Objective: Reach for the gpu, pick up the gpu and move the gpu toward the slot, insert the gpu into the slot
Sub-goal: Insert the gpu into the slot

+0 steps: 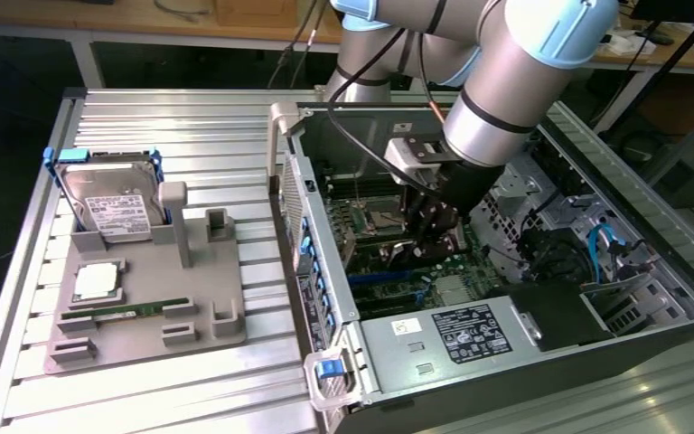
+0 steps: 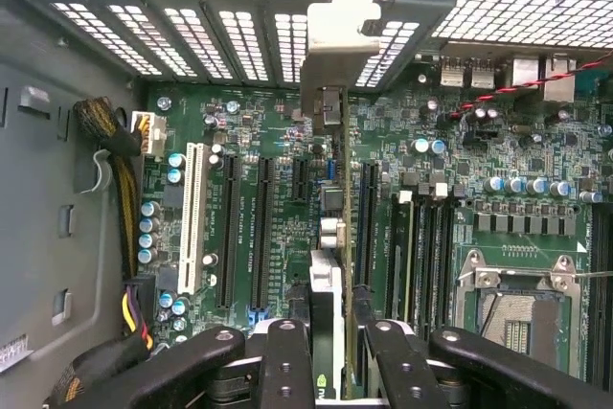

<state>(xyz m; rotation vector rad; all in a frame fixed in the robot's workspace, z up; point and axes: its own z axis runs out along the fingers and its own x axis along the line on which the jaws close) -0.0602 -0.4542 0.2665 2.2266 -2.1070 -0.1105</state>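
Note:
My gripper is deep inside the open computer case, over the green motherboard. In the wrist view the gripper is shut on the gpu, which I see edge-on between the two black fingers. The card runs away from the gripper, and its metal end bracket stands against the case's rear grille. The blue slot shows in the exterior view just below the gripper. In the wrist view the card lies along the slot's line and hides it. Whether the card's edge is seated I cannot tell.
Black expansion sockets and a white one flank the card. Memory sockets and the silver processor socket lie on its other side. On the table a grey fixture carries a hard drive, processor and memory stick.

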